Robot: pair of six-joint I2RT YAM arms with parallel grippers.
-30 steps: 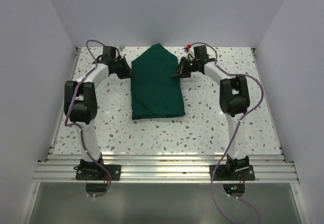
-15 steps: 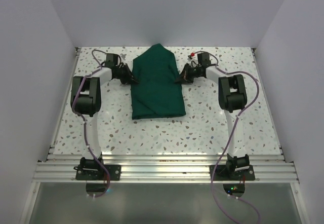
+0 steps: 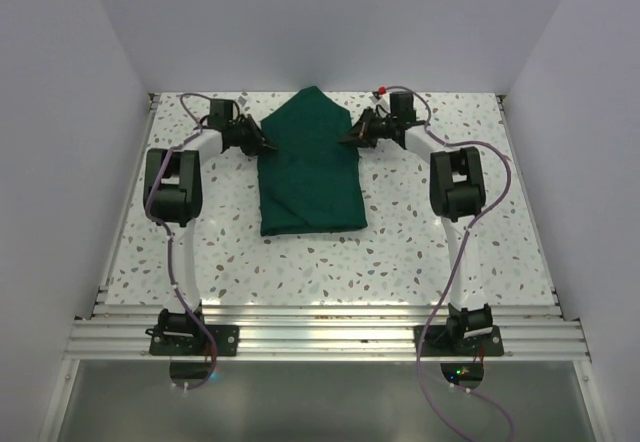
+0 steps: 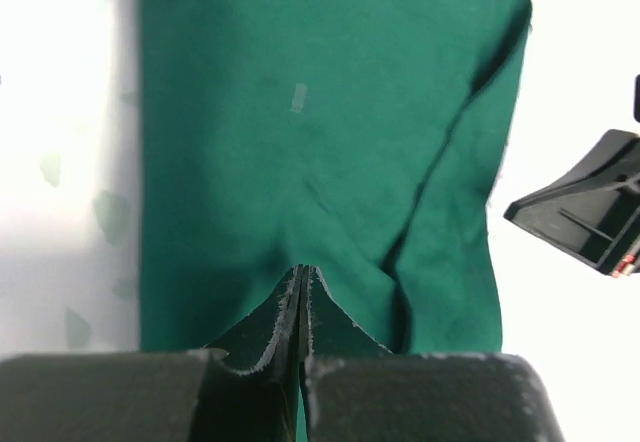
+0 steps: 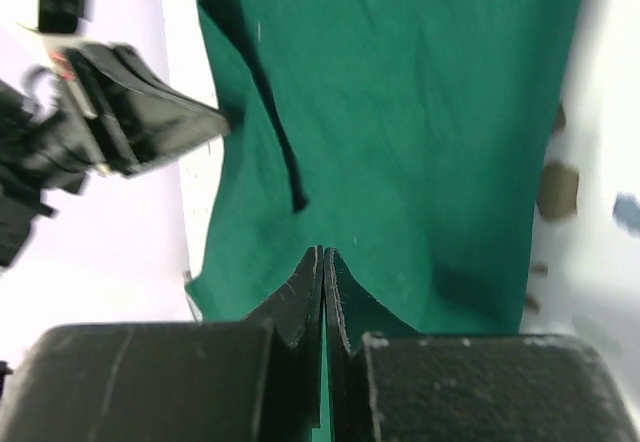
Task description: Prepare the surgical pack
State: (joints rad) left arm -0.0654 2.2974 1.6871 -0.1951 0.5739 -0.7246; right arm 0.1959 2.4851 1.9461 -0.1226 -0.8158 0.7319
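Outstretched left tool [image 3: 268, 148], right tool [image 3: 344, 140] seemingly pinch surgical pack [image 3: 310, 177]

The surgical pack [image 3: 310, 172] is a plain, matte dark green with no pattern, on a white counter [image 3: 420, 252] speckled with grey and brownish flecks. The left end effector [image 4: 301, 274] and right end effector [image 5: 323, 254] are black with pale, scuffed edges, on white arms [image 3: 182, 257] with black joints and purple cables [image 3: 432, 324]. The walls [image 3: 330, 22] are pale lavender-white and the rails [image 3: 320, 337] along the near edge are silver.
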